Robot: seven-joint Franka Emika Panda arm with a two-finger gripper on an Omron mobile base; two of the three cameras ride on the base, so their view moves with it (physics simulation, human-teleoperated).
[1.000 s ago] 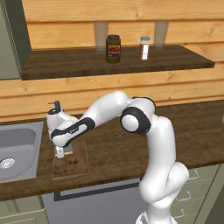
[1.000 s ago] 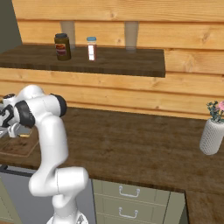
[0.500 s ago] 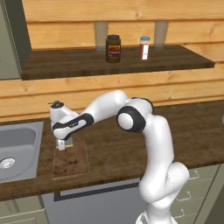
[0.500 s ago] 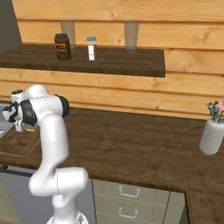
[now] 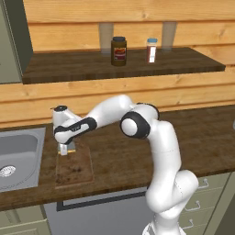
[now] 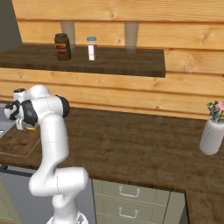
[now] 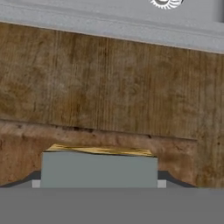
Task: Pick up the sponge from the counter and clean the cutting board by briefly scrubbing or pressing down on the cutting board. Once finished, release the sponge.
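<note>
A wood-panelled kitchen wall is being faced, with a dark shelf (image 5: 124,65) carrying a brown jar (image 5: 119,51) and a small white bottle (image 5: 151,50), and below it the counter (image 5: 193,137) is running from the grey sink (image 5: 20,156) on one side to a vase of flowers (image 6: 213,131) far off on the other. The cutting board (image 5: 74,166) is lying flat on the counter just beside the sink — a sensible spot for something being washed.

The sponge (image 5: 67,149) is being gripped between the fingers of the gripper (image 5: 65,150), which are closed against its two short sides. In the hand view the block (image 7: 99,168) is being seen from above, grey-blue layer toward the camera and yellow body showing beyond it, so the yellow side is being presented downward to the stained wood. It is being carried over the far end of the board; whether it is touching the surface cannot be told, though a small gap is suggested in the left base view.

The arm is being reached low and far to its left because the board sits well away from the base. Judged from this, scrubbing is in hand and the release is not yet done.
</note>
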